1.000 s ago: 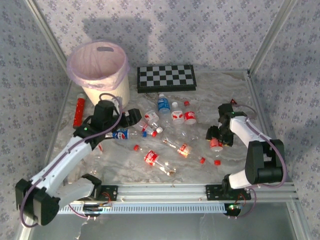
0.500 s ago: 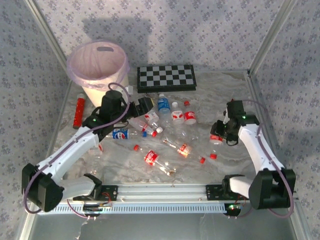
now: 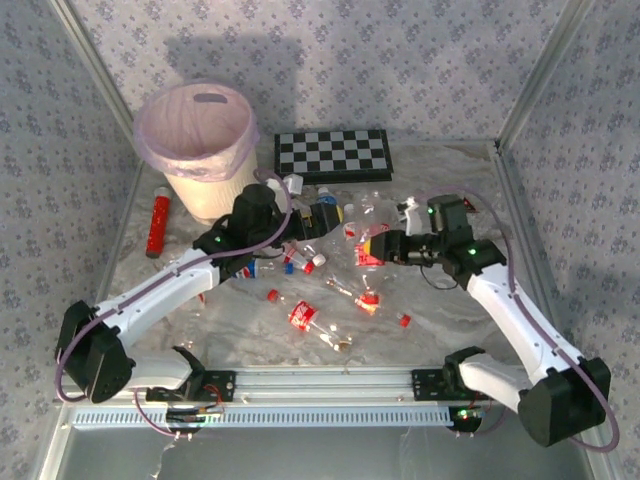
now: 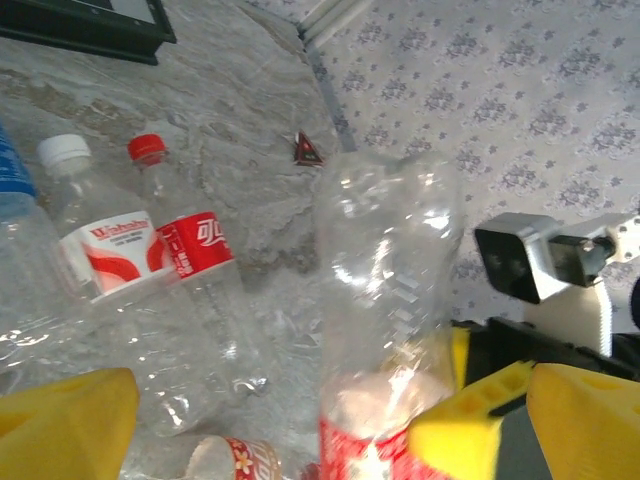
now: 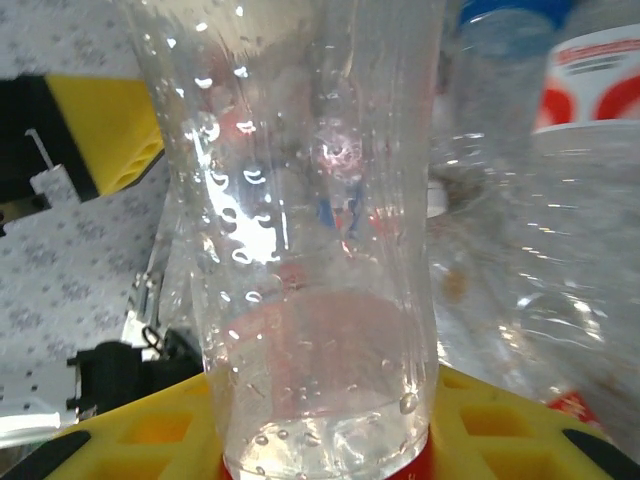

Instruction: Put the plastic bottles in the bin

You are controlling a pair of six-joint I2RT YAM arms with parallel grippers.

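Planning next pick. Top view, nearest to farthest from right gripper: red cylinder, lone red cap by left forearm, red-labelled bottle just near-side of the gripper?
1. Red-labelled bottle: just near-side of the right gripper.
2. Red cap: centre-left.
3. Red cylinder: far left, beside the bin.

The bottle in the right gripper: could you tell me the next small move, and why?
Probably bring the left gripper to the bottle's clear body: the right gripper holds it at the red label, it seems to stand just ahead of the open left fingers, and the bin sits on the left arm's side.
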